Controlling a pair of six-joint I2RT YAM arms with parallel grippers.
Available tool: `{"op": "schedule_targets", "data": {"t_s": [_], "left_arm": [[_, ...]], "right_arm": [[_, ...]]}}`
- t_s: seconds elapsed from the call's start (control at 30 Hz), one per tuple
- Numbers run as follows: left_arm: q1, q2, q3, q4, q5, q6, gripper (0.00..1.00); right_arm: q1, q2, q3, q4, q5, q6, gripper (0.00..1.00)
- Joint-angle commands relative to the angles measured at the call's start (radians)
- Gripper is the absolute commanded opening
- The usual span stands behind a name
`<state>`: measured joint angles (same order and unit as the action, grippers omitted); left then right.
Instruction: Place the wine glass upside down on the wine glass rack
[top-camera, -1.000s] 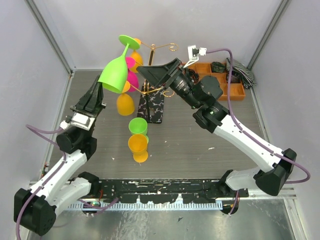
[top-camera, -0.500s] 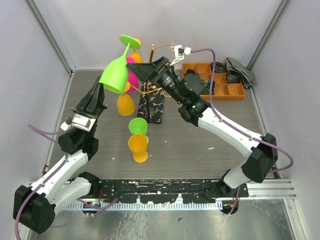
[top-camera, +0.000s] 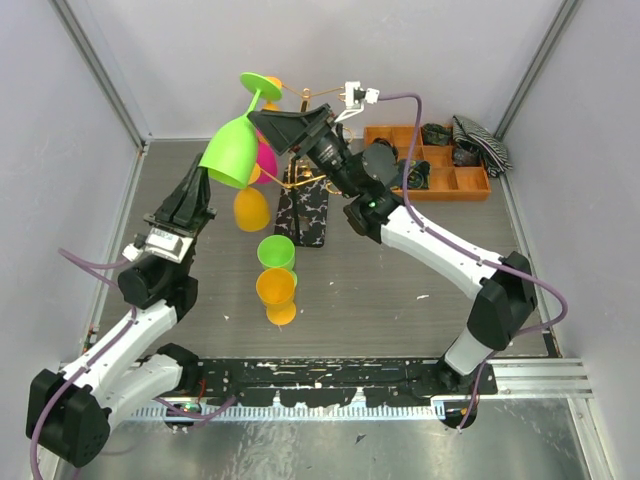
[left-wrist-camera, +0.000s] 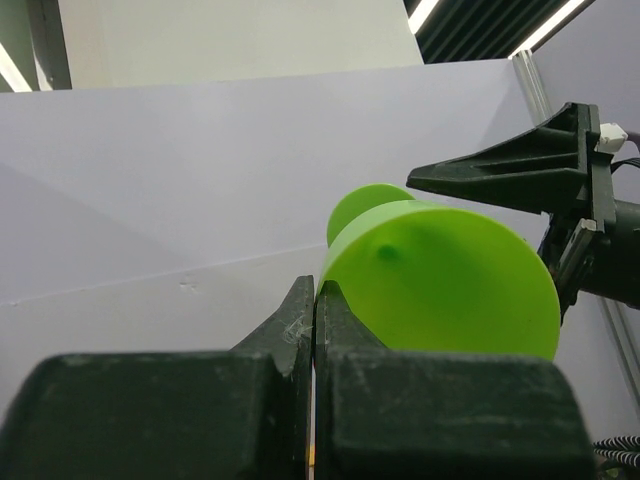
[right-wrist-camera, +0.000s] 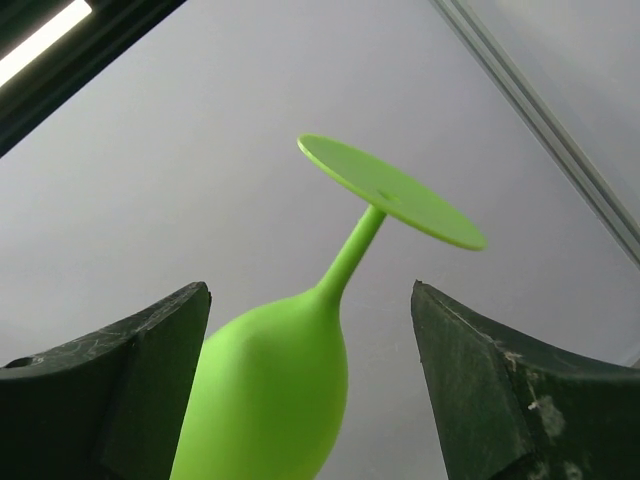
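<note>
The green wine glass (top-camera: 232, 150) is held upside down in the air, bowl low and foot (top-camera: 260, 84) up and tilted right. My left gripper (top-camera: 202, 176) is shut on the rim of its bowl; in the left wrist view the jaws (left-wrist-camera: 315, 300) pinch the rim of the glass (left-wrist-camera: 440, 275). My right gripper (top-camera: 262, 120) is open, its fingers on either side of the stem without touching. In the right wrist view (right-wrist-camera: 309, 289) the glass (right-wrist-camera: 270, 400) stands between the fingers. The gold wine glass rack (top-camera: 322, 95) rises from its black speckled base (top-camera: 303, 212) just behind.
A pink glass (top-camera: 266, 152) and an orange glass (top-camera: 250, 208) hang on the rack's left side. A green glass (top-camera: 276, 250) and an orange glass (top-camera: 276, 290) stand on the table in front. An orange compartment tray (top-camera: 470, 182) sits at the back right.
My right arm has swung left and its open gripper has come up to the glass stem. The left arm and the green glass have barely moved.
</note>
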<state>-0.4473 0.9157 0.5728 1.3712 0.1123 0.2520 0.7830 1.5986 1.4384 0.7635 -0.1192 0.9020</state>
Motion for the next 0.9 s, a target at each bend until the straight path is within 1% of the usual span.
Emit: {"op": "schedule_targets", "data": {"t_s": [0.0, 0.23, 0.33, 0.47, 0.67, 0.87], "left_arm": [[-0.004, -0.003, -0.01, 0.058, -0.028, 0.0, 0.0], [-0.004, -0.002, -0.004, 0.06, -0.029, 0.001, 0.0], [-0.004, -0.001, -0.002, 0.058, -0.027, -0.002, 0.0], [-0.004, 0.005, 0.001, 0.058, -0.026, -0.002, 0.0], [-0.004, 0.015, 0.004, 0.058, -0.019, -0.005, 0.0], [-0.004, 0.026, 0.011, 0.059, -0.026, -0.005, 0.0]], "right_arm": [[-0.007, 0.03, 0.091, 0.106, -0.026, 0.024, 0.86], [-0.008, 0.066, 0.131, 0.118, -0.049, 0.045, 0.82], [-0.01, 0.077, 0.138, 0.123, -0.057, 0.053, 0.78], [-0.012, 0.096, 0.151, 0.138, -0.075, 0.071, 0.71], [-0.016, 0.125, 0.181, 0.14, -0.121, 0.097, 0.55], [-0.018, 0.12, 0.172, 0.135, -0.142, 0.103, 0.48]]}}
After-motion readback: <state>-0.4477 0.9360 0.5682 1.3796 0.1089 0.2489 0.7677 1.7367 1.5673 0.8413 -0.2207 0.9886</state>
